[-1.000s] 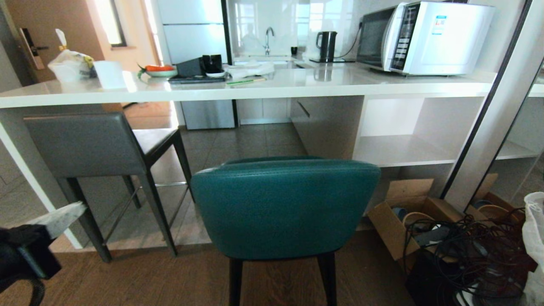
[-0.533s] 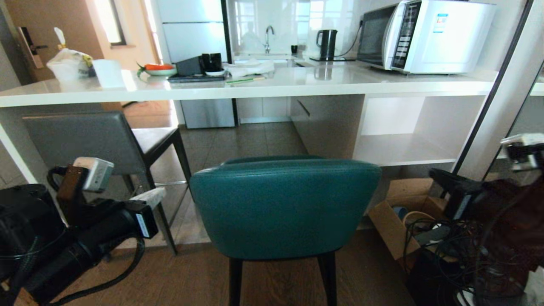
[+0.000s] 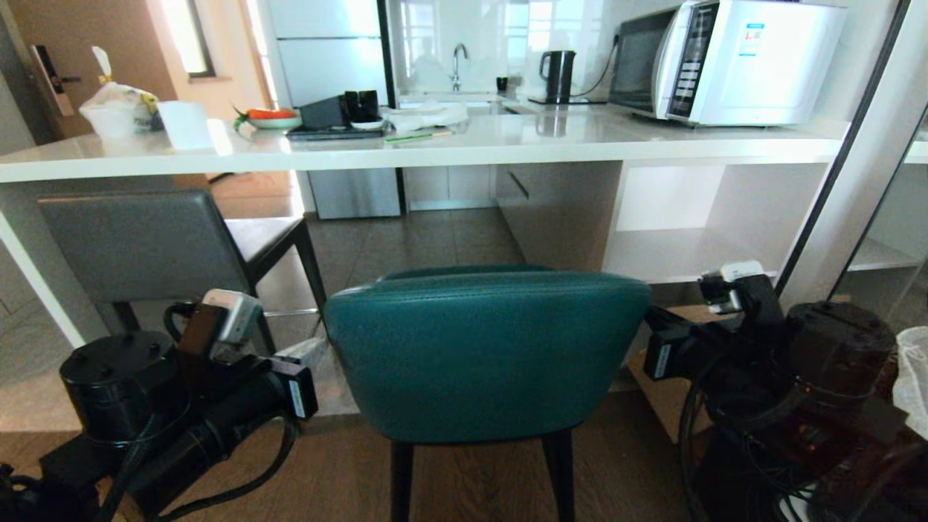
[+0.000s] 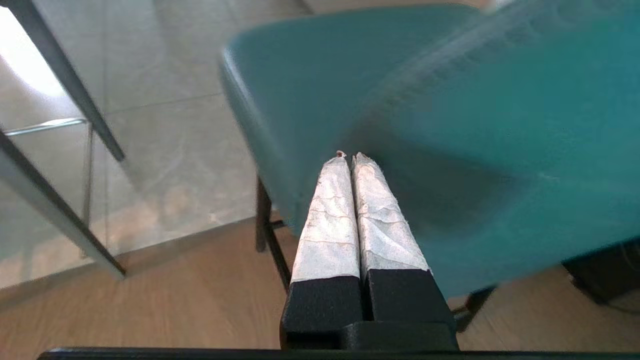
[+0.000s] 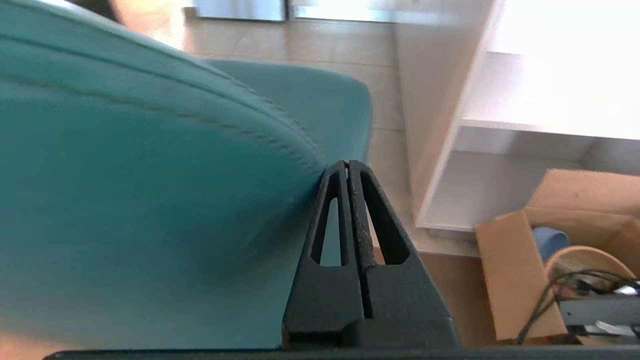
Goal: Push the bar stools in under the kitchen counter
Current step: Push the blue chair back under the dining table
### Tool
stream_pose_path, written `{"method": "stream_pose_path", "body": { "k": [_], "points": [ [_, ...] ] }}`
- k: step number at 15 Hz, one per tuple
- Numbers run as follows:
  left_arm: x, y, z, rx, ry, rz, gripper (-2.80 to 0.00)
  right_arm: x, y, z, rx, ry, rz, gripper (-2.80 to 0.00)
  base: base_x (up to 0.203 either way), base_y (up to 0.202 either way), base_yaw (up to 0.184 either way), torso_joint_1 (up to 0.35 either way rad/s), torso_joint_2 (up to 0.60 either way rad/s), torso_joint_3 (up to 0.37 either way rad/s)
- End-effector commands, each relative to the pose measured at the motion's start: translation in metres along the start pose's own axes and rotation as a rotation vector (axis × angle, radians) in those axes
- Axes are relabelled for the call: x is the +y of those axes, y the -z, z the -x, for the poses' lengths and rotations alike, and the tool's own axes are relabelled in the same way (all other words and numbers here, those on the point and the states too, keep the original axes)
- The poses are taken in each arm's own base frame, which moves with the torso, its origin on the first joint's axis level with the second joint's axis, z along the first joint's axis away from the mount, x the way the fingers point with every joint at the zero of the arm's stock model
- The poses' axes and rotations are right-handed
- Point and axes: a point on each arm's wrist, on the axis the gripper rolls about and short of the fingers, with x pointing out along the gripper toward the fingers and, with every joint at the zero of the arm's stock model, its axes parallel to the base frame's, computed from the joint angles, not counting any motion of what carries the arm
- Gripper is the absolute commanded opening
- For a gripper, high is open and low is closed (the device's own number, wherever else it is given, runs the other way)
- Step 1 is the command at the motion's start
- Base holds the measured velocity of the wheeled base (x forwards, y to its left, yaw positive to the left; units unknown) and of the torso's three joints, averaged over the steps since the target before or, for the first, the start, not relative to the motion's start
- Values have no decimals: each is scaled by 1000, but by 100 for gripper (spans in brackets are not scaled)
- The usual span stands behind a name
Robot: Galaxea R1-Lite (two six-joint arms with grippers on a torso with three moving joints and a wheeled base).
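The teal padded stool with the rounded back (image 3: 486, 355) stands squarely between the two grippers, its back turned to the robot and its seat facing the long glossy white stone counter (image 3: 435, 148). The back's long axis runs level, from one gripper to the other, parallel to the counter's edge. The stool stands short of the counter, its seat not yet under the slab.

The left gripper (image 4: 348, 156) has its white-wrapped fingers (image 4: 327, 220) pressed together with nothing between them; the tips lie at the stool's left flank, just below where the back curves round. The right gripper (image 5: 348, 164) has its black fingers (image 5: 380, 235) likewise pressed together and empty, the tips at the right edge of the back, by the stitched seam. Whether either tip actually touches the leather cannot be told.

The dark grey leather stool with the rectangular back (image 3: 145, 243) stands beyond the left gripper, angled, its seat partly beneath the counter.

Only the head view shows both stools and the counter top. In it the stool's back hides the right fingertips, and the left ones are hard to make out. The wrist views show the closed tips. The right wrist view also shows the white open shelf unit (image 5: 525, 130) and a cardboard box (image 5: 520, 265) beyond the tips. The teal stool's legs are cut off at the frame's lower edge.
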Motion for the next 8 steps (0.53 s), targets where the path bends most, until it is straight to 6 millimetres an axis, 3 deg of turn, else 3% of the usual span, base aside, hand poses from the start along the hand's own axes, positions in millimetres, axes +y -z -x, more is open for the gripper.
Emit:
{"method": "stream_pose_path", "body": {
  "k": [1,8],
  "points": [
    [-3,4,-8,11,6,-2,-280,5,13,-13,27,7,7,-280,0,0,0,0,0,0],
    [-1,3,-22,4,-34,0,-280,2,11,-24,8,41,3,-280,0,0,0,0,0,0]
  ]
}}
